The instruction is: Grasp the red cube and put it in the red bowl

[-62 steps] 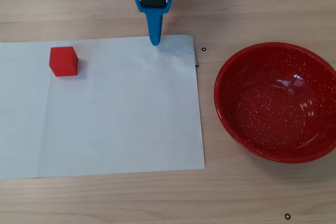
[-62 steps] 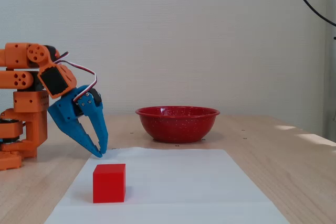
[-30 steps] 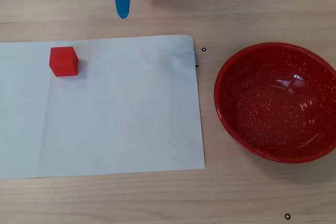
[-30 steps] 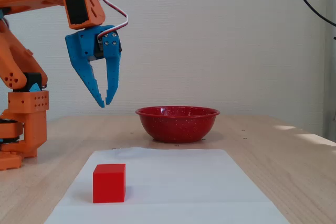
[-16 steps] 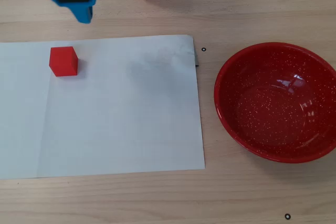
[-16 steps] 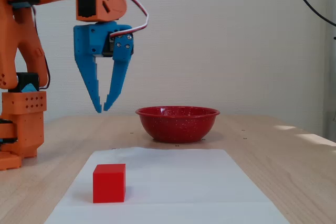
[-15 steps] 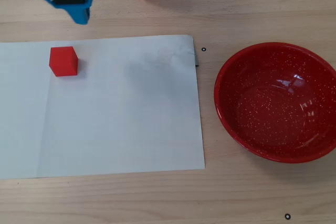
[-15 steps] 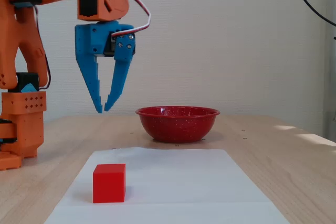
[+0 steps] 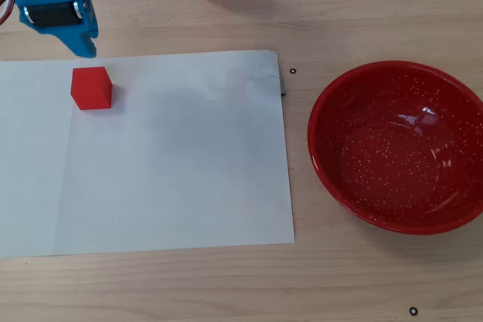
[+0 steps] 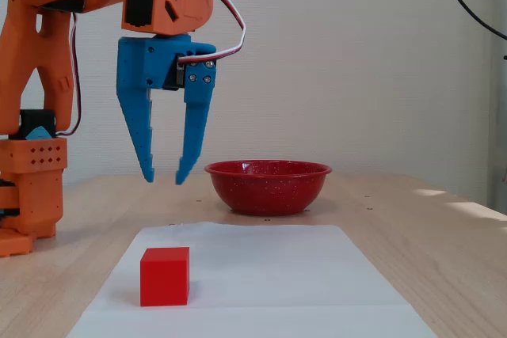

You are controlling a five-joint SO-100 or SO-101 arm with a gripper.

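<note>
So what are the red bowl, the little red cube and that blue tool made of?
The bowl looks like enamelled metal: glossy, with bright reflections and fine white speckles, though it could be plastic. The cube seems to be matte plastic or painted wood, with plain, dull faces. The tool looks like printed blue plastic, matte, with visible screws; its jaws are apart.

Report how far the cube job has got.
Nothing is finished: the red cube sits untouched on the white paper. In hand: the gripper hangs open above it, ready to descend. Left: grasping, carrying and dropping it into the empty red bowl.
</note>
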